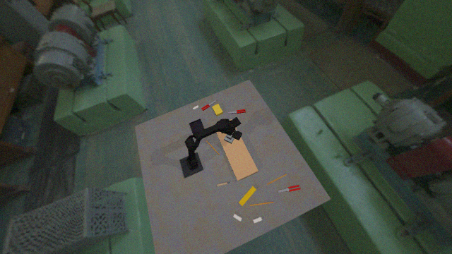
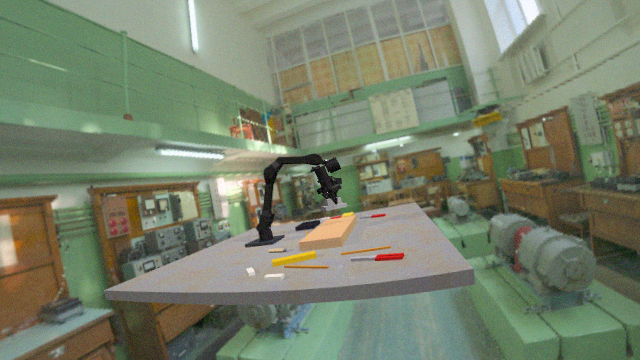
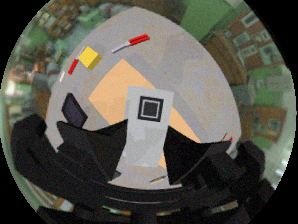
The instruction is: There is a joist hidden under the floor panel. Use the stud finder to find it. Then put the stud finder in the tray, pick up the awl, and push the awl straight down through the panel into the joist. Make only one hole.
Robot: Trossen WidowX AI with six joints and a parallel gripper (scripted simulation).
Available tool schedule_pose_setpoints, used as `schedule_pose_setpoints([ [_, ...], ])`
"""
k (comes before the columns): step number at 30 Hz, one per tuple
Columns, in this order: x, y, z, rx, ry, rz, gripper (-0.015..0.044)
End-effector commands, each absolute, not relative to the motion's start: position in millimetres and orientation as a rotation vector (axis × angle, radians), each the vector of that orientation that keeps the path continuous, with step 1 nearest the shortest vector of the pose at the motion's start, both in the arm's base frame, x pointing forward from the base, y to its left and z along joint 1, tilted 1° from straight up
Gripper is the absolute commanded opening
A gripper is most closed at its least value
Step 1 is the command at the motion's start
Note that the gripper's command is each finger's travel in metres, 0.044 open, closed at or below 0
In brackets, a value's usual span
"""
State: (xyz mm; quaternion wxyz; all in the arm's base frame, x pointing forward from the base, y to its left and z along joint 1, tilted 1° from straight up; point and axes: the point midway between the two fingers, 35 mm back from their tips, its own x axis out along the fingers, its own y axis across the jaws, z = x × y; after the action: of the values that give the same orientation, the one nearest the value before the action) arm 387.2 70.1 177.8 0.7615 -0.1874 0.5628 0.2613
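Note:
The gripper (image 1: pixel 232 135) (image 2: pixel 332 199) (image 3: pixel 146 132) is shut on the grey stud finder (image 1: pixel 229 139) (image 2: pixel 340 204) (image 3: pixel 142 150), which has a dark square with a pale outline on top. It holds the stud finder in the air above the far end of the tan floor panel (image 1: pixel 241 159) (image 2: pixel 325 236) (image 3: pixel 112 92). The dark tray (image 1: pixel 196 127) (image 2: pixel 307 225) (image 3: pixel 74 111) lies beside the panel's far end, on the arm's side. The awl (image 1: pixel 222 183) (image 2: pixel 277 250) (image 3: pixel 158 179), with a tan handle, lies on the table near the panel's near end. The joist is hidden.
A yellow block (image 1: pixel 217 109) (image 3: pixel 89 57) and red-handled tools (image 1: pixel 241 111) (image 3: pixel 139 39) lie beyond the panel. A pencil (image 1: pixel 212 148) lies between arm and panel. A yellow bar (image 1: pixel 247 196) (image 2: pixel 294 258), more pencils, another red-handled tool (image 1: pixel 294 188) and white pieces lie at the near end.

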Motion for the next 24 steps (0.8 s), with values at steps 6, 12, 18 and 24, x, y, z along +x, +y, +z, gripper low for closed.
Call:
schedule_pose_setpoints([
  [6, 366, 126, 183, -0.501, 1.176, 0.682, 0.0],
  [12, 347, 162, 181, -0.561, 1.156, 0.765, 0.0],
  [18, 325, 195, 179, -0.621, 1.133, 0.847, 0.0],
  [24, 300, 225, 177, -0.681, 1.108, 0.93, 0.0],
])
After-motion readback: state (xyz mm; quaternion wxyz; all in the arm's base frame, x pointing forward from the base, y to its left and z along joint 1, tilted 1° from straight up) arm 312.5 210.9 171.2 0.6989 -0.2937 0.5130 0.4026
